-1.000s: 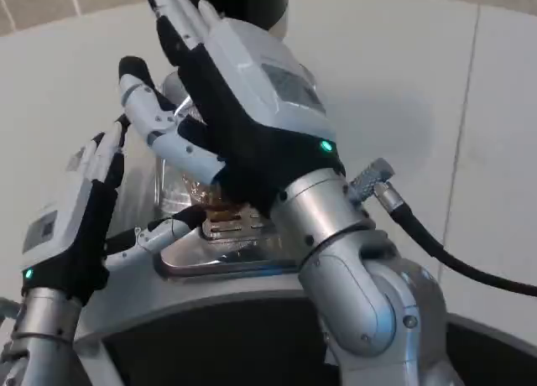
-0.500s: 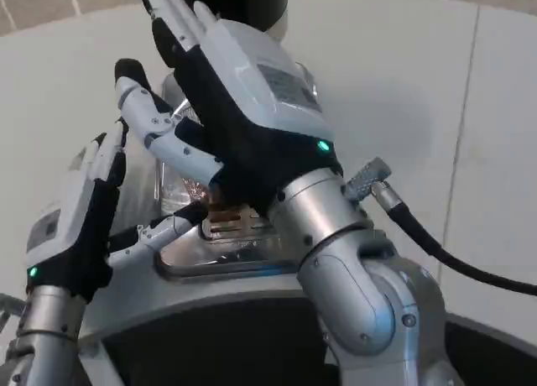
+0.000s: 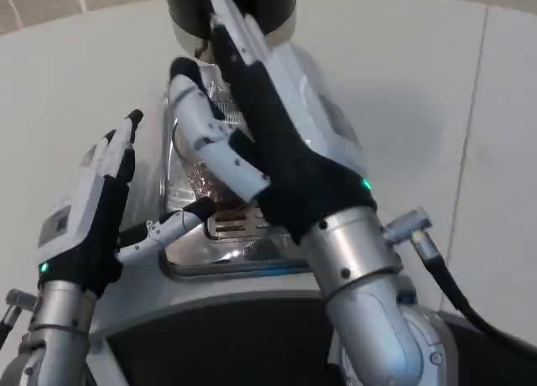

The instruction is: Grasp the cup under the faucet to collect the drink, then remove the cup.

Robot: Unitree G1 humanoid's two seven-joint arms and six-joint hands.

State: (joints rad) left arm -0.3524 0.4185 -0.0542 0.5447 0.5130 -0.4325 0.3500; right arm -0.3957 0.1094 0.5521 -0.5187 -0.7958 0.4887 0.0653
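A clear cup [image 3: 191, 178] stands on the drip tray [image 3: 220, 263] of a chrome drink dispenser with a black top [image 3: 186, 8]; only a sliver of it shows between my hands. My right hand [image 3: 285, 143] is raised in front of the cup and dispenser, fingers stretched up over the black top and thumb spread to the left, hiding the faucet. I cannot tell whether its palm touches the cup. My left hand [image 3: 88, 218] stands upright left of the dispenser with fingers straight, its thumb reaching toward the tray's metal grille [image 3: 225, 226]. It holds nothing.
The dispenser sits on a white round table [image 3: 436, 109] whose near edge runs below the tray. A black cable [image 3: 470, 306] trails from my right wrist toward the lower right. Open tabletop lies to the right and left.
My right hand has moved to the right, its fingers now over the dispenser's black top. My left hand has barely moved. The picture has shifted a little.
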